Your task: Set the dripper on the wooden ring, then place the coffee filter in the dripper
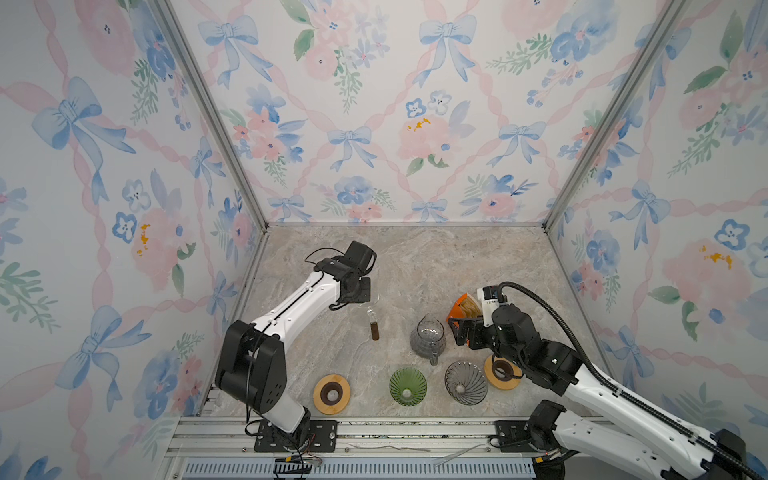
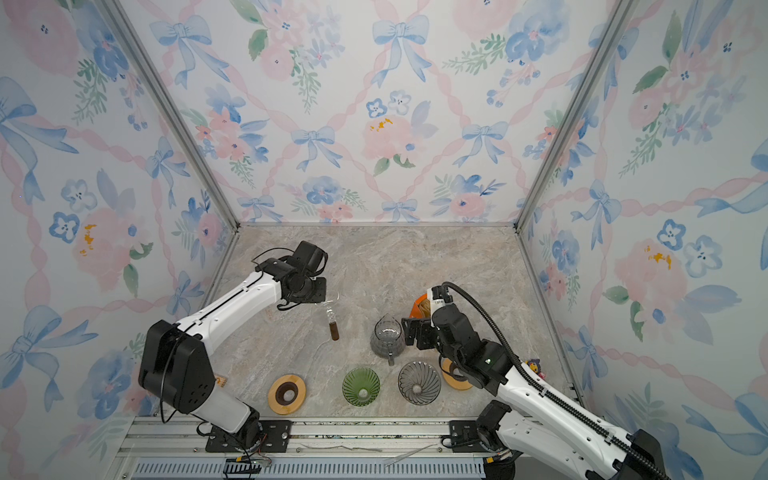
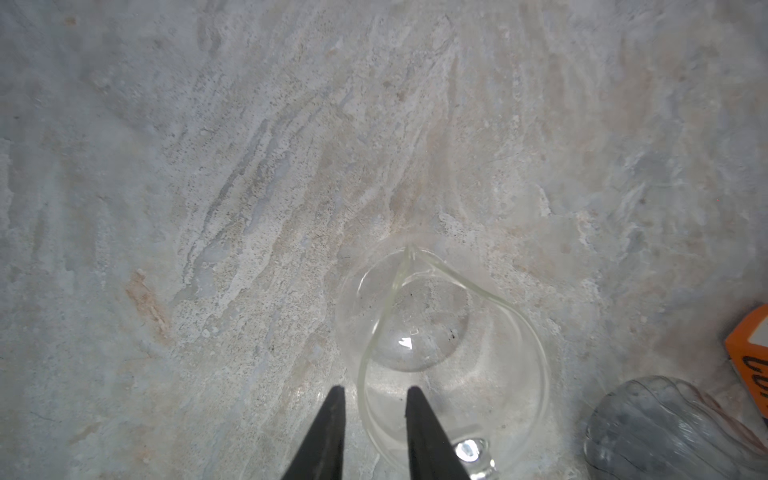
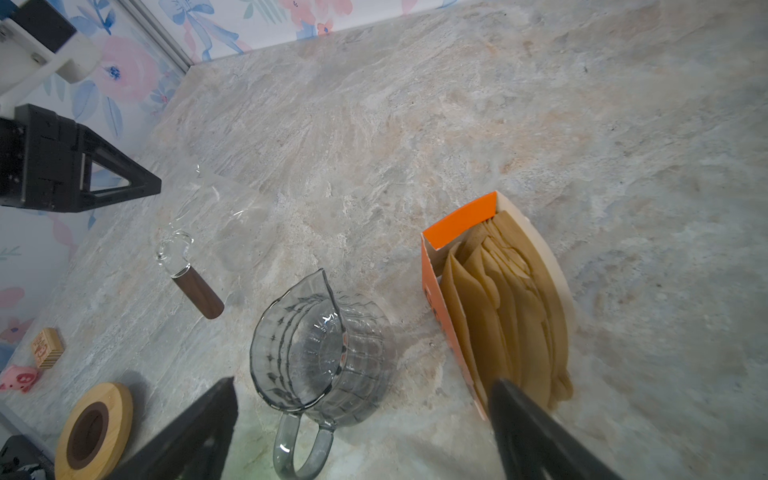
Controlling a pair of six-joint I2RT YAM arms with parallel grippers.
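On the marbled stone counter (image 1: 457, 257), the brown paper coffee filters (image 4: 507, 311) are standing packed on edge inside an open orange cardboard box (image 4: 457, 220). The box is sitting a little right of the counter's middle, about halfway back.

The right gripper (image 4: 365, 381) is hovering just in front of the box with its jaws spread wide and nothing between them. In the right wrist view one fingertip (image 4: 505, 392) is overlapping the near end of the box; I cannot tell whether it is touching. The ribbed grey glass pitcher (image 1: 428, 338) is standing just beside the box, towards the counter's middle.

Near the front edge, the green ribbed glass cone dripper (image 1: 408, 385) and the smoky grey ribbed glass cone dripper (image 1: 466, 382) are sitting side by side, mouths up. A round wooden ring holder with a dark centre (image 1: 331, 394) is lying to the left of the green dripper, apart from it. A second wooden ring (image 1: 503, 372) is lying just beside the grey dripper, partly hidden under the right arm.

The left gripper (image 3: 375, 390) is hanging over the clear glass server with a dark wooden handle (image 3: 436, 332), left of the counter's middle. Its jaws are standing slightly apart, straddling the server's thin rim with a visible gap on each side.
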